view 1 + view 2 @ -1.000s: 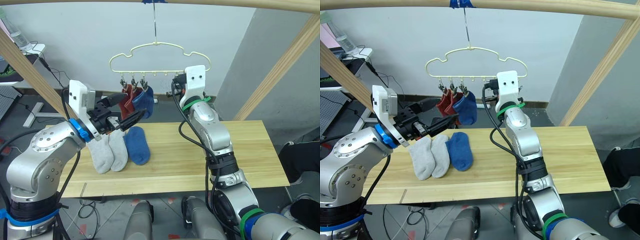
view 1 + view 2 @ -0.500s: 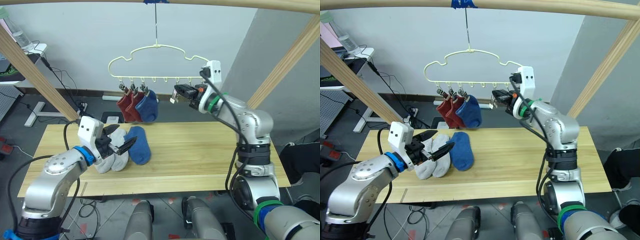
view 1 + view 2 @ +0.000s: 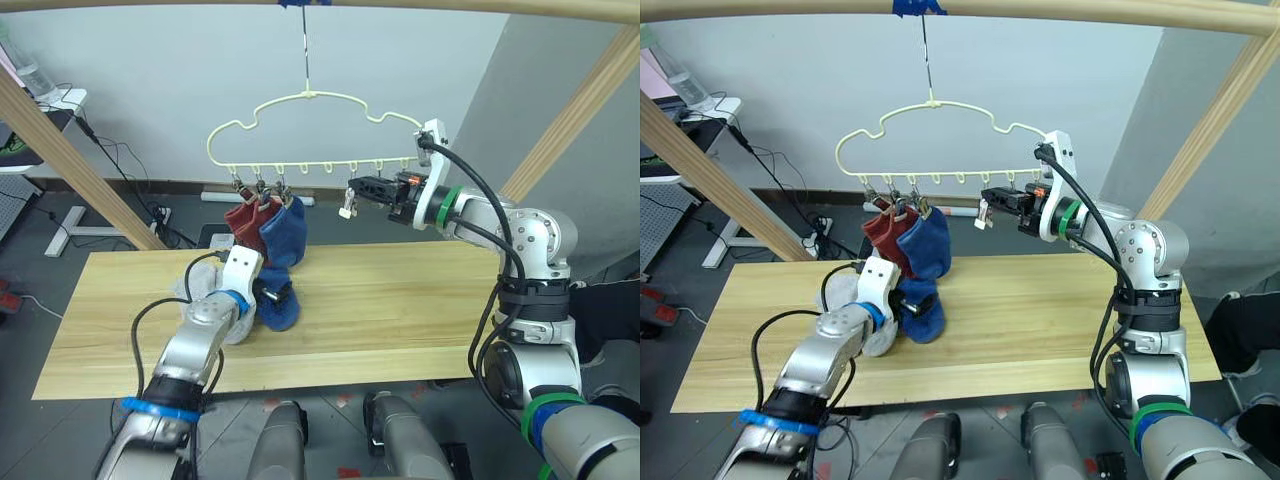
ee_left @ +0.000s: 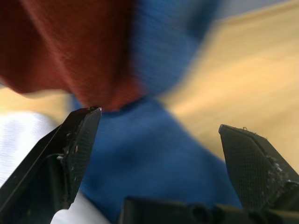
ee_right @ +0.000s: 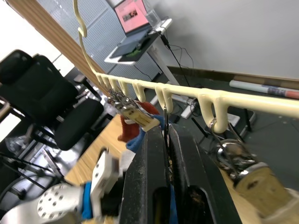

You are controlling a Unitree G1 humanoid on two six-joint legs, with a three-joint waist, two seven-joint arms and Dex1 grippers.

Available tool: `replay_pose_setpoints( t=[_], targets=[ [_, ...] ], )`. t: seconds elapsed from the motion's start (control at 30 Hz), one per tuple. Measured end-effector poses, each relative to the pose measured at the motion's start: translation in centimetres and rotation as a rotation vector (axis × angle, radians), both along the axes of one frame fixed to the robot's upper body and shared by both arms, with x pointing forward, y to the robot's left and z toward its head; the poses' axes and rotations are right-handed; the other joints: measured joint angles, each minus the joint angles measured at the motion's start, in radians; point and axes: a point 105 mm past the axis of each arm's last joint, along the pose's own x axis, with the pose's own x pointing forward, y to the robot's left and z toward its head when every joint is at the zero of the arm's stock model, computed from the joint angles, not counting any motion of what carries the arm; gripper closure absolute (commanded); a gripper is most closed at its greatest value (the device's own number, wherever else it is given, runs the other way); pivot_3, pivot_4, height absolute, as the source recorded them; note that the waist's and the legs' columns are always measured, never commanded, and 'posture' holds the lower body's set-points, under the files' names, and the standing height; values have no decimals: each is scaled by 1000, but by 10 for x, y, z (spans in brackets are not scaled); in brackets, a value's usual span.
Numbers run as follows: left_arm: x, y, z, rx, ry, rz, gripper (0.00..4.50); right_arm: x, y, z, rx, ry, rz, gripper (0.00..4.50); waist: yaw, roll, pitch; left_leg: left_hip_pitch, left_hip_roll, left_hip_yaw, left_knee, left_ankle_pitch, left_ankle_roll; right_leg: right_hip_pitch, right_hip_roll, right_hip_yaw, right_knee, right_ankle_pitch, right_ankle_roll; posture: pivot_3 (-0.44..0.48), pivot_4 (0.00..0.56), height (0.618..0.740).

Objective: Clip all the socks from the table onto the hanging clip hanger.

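The pale yellow clip hanger [image 3: 311, 97] hangs by its long hook from the top pole. Two rust red socks [image 3: 240, 217] and one blue sock [image 3: 284, 231] hang from its left clips. On the table [image 3: 420, 310] lie two light grey socks [image 3: 843, 291], partly hidden by my left arm, and a blue sock [image 3: 284, 312]. My left gripper [image 3: 278, 296] is low over that blue sock and open; the left wrist view shows the sock [image 4: 154, 154] between its fingers [image 4: 70, 154]. My right gripper [image 3: 358, 187] is up at the hanger's row, shut on a metal clip [image 3: 347, 208].
A round wooden pole frame surrounds the scene: top pole [image 3: 450, 8], slanted left pole [image 3: 60, 130], slanted right pole [image 3: 570, 120]. A desk with a laptop [image 5: 135, 42] and a black chair [image 5: 42, 93] stand behind to the left. The table's right half is bare wood.
My left arm has come down from beside the hanging socks to the blue sock on the table. My right gripper swung to the hanger's right side and closed on a clip; the hanger drifted left.
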Motion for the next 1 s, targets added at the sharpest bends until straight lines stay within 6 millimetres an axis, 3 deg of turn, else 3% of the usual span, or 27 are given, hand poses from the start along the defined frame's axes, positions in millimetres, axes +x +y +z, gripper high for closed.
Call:
replay_pose_setpoints(
  t=[0.13, 0.37, 0.5, 0.67, 1.0],
  targets=[
    [1, -3, -22, -35, 53, 53, 0, 0, -1, 1, -7, -4, -5, 4491, 1, 0, 0, -1, -1, 1, 0, 0, 0, 0, -2, 0, -1, 2, -2, -32, 259, 740],
    [4, -4, -24, -75, 90, 87, 0, -1, -3, 2, -21, -14, -15, 4491, -1, 0, 0, 0, -1, 0, 1, 0, 1, 0, -1, 0, 0, 2, -2, -41, 251, 740],
    [1, -13, -22, -157, 127, 45, 771, -1, -3, 2, -25, -13, -19, 4500, -1, 0, 0, 0, -1, 0, 1, 0, 1, 1, -1, 0, 0, 2, -2, -37, 248, 740],
    [-11, -27, -25, -123, 165, -90, 1651, -1, -2, 2, -22, -11, -17, 4500, -2, 0, 0, 0, -1, 0, 0, 0, 1, 0, -1, 0, -1, 2, -2, -36, 246, 740],
    [-25, -23, -30, -14, 167, -202, 3061, 0, -3, 3, -23, -19, -34, 4500, -2, 0, 0, 0, -1, 0, 0, 0, 1, 0, -1, 0, 0, 2, -2, -37, 243, 740]
  ],
)
